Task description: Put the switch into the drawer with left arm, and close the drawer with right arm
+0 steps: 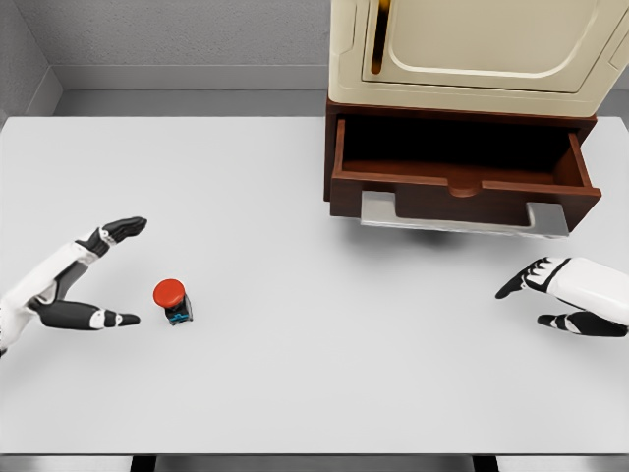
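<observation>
Honestly you're right at the start here, nothing on the checklist is done yet. The switch (172, 301), the little one with the red button on top, is sitting upright on the surface (314, 393) over toward the left edge, well apart from the drawer (462, 187). Your left hand (93, 275) is just beside it with thumb and fingers spread wide, holding nothing and not touching it. So the grab, the carry and the drop are all ahead of you.

The drawer is pulled out at the far right of the surface, under the cream cabinet (472, 49), and looks empty inside as far as I can see. Your right hand (570, 295) is parked near the right edge, fingers relaxed, nothing in it, short of the drawer front.
</observation>
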You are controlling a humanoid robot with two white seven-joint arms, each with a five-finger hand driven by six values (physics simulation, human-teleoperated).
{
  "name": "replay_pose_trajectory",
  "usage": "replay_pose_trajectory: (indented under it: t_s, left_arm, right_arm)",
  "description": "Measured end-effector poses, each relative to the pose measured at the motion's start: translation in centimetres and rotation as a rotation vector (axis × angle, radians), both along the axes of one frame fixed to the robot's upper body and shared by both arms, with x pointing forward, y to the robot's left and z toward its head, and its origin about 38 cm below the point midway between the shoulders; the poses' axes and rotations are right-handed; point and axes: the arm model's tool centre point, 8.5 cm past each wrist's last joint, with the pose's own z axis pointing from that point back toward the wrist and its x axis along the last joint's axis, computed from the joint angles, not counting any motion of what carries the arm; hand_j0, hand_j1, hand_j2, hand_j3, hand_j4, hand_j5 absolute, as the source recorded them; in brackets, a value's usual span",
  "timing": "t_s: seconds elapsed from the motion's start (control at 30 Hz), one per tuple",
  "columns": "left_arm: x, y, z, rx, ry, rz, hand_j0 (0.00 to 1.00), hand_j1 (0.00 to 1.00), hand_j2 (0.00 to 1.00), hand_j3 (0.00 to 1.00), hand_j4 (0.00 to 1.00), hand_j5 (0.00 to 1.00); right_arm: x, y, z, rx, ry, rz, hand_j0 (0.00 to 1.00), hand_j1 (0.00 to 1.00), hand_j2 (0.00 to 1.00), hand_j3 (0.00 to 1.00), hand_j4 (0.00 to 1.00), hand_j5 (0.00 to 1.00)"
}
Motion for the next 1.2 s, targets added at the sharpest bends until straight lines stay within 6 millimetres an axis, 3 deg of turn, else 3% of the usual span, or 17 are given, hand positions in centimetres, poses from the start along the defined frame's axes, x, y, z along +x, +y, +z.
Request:
replay_pose_trajectory:
  t_s: [0.17,0.37,0.43,0.6,1.03,1.2]
  left_arm:
    - [0.2,-1.1,-1.4,-0.025,0.092,0.001,1.0,1.0,1.0,1.0,1.0,1.0]
    - [0.9,-1.0,-2.6,-0.016,0.203,0.04,1.0,1.0,1.0,1.0,1.0,1.0]
    - [1.3,-0.8,-2.8,-0.011,0.234,0.055,1.0,1.0,1.0,1.0,1.0,1.0]
    - [2.0,-2.3,-3.9,0.015,0.247,0.064,1.0,1.0,1.0,1.0,1.0,1.0]
    - [1.5,-3.0,-4.5,0.1,0.203,0.053,1.0,1.0,1.0,1.0,1.0,1.0]
    - [1.5,-3.2,-4.3,0.11,0.195,0.042,0.87,0.87,0.87,0.87,0.87,0.87]
  right_arm:
    - [-0.1,0.1,-0.1,0.002,0.001,0.003,0.74,0.74,0.74,0.74,0.74,0.74]
    - [-0.4,0.8,-0.2,0.014,0.003,0.02,0.75,0.75,0.75,0.75,0.75,0.75]
    - [-0.5,0.9,-0.1,0.015,0.002,0.023,0.85,0.85,0.85,0.85,0.85,0.85]
    - [-0.5,0.9,-0.1,0.015,0.003,0.024,1.0,1.0,1.0,1.0,1.0,1.0]
    - [-0.5,0.8,0.1,0.01,0.001,0.026,1.0,1.0,1.0,1.0,1.0,1.0]
    - [-0.4,0.7,0.1,0.008,0.0,0.021,1.0,1.0,1.0,1.0,1.0,1.0]
